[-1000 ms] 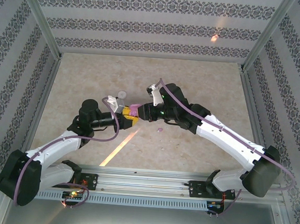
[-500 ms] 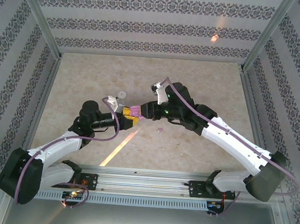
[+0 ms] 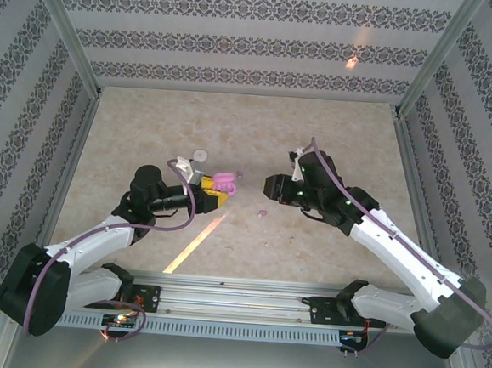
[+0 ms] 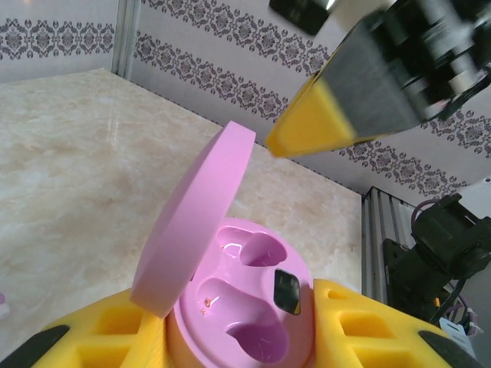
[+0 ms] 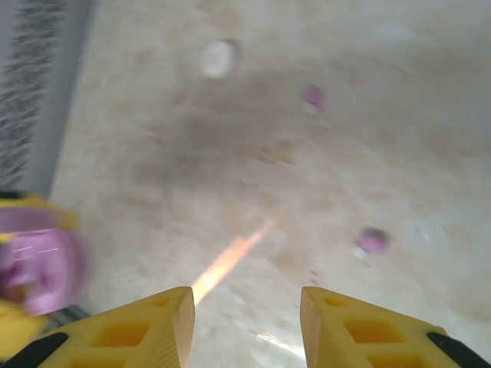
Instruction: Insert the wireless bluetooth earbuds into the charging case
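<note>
Step in hand: fetching the first earbud, none seated yet. Left gripper [image 3: 212, 192] is clamped on the case [image 4: 247, 310] and holds it off the table [image 3: 148, 134], lid swung up and open. Left wrist view shows both wells empty. Right gripper [image 5: 244, 307] has its jaws parted with nothing between them. In the top view it sits apart from the case, to the case's right, above the table.

Earbuds [image 5: 374, 240] are loose on the table. Right wrist view shows two small purple pieces, one nearer the fingers and one farther off [image 5: 311, 95], near the white disc [image 5: 218, 58]. Top view shows one [image 3: 262, 212] lying below and between the two grippers. View is blurred, so how each piece lies is not readable.

Next move, as I judge it: right gripper drops over the nearer earbud, lines its fingers up on either side and pinches it. Piece is tiny and smooth, so the pinch must be centred or it will likely squirt out. Then carry it to the open case and set it in a well. Left gripper should hold the case steady, lid up.
</note>
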